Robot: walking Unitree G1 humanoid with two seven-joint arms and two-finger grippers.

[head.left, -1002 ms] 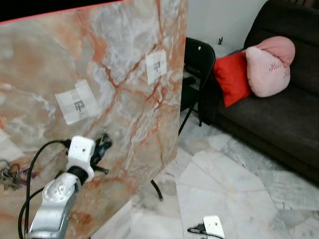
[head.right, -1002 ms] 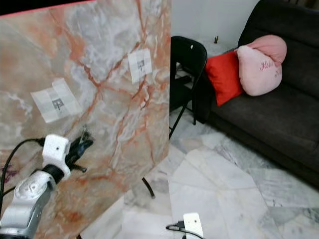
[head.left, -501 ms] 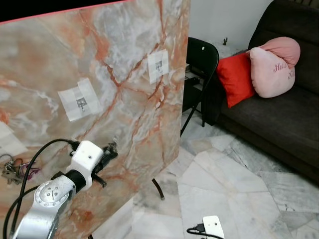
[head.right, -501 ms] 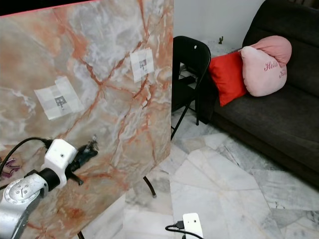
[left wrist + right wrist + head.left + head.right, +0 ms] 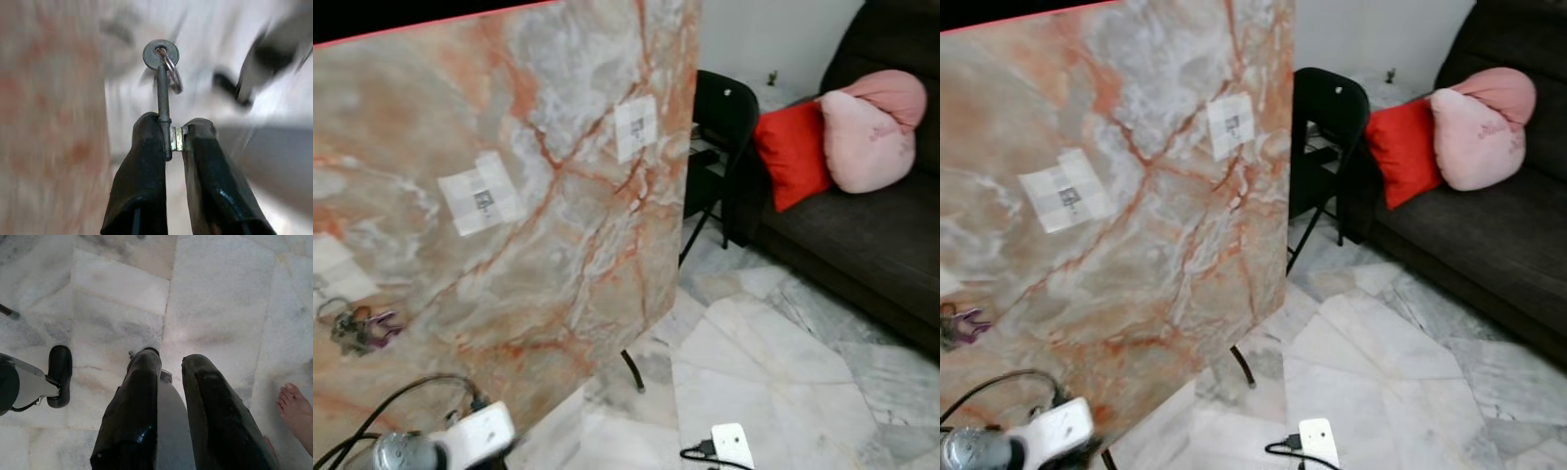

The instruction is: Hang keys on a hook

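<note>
Marble board fronts black chair, sofa.

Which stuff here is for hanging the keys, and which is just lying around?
For the job: key pinched in the left end effector; marble board; hanging key bunch.

Lying about: folding chair; red cushion; pink pillow; sofa.

A home living room: a dark sofa with red and pink cushions, a folding chair beside it, on marble floor.
</note>
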